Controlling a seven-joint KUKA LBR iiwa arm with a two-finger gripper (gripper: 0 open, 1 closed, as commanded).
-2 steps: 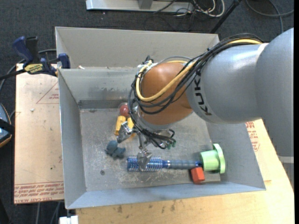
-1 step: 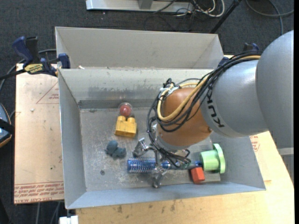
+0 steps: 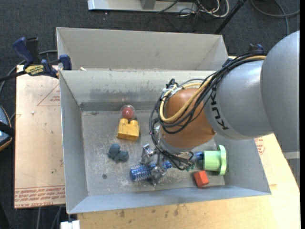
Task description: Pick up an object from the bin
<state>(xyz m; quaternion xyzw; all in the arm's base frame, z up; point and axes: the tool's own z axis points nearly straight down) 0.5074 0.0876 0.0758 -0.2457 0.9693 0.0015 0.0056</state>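
A KUKA iiwa arm point(image 3: 259, 97) reaches from the right of the view into a grey metal bin point(image 3: 71, 142) of small loose things. Its wrist sits under a rounded orange cover point(image 3: 188, 123) looped with black and yellow cables point(image 3: 164, 109). The gripper point(image 3: 155, 170) is low over the bin floor, near the wall at the bottom of the view and about midway along it. Whether it is closed on anything cannot be told from this angle, since the metal parts overlap and the orange cover hangs above them.

Between the gripper's fingers, sticking out to the left in the view, lies a small blue ribbed cylinder point(image 3: 138, 173) on its side on the floor. Whether that piece is gripped cannot be made out.

Up and to the left of it rests a dark blue-grey lump point(image 3: 117, 152), apart from the gripper. Further toward the back wall stands a yellow block point(image 3: 128, 130), with a red ball point(image 3: 127, 111) just behind it. Whether the ball sits on the block or touches it cannot be told.

To the right of the gripper, partly under the wrist, a bright green cylinder point(image 3: 214, 159) lies on its side. A small red block point(image 3: 200, 178) lies just in front of it, near the bottom wall
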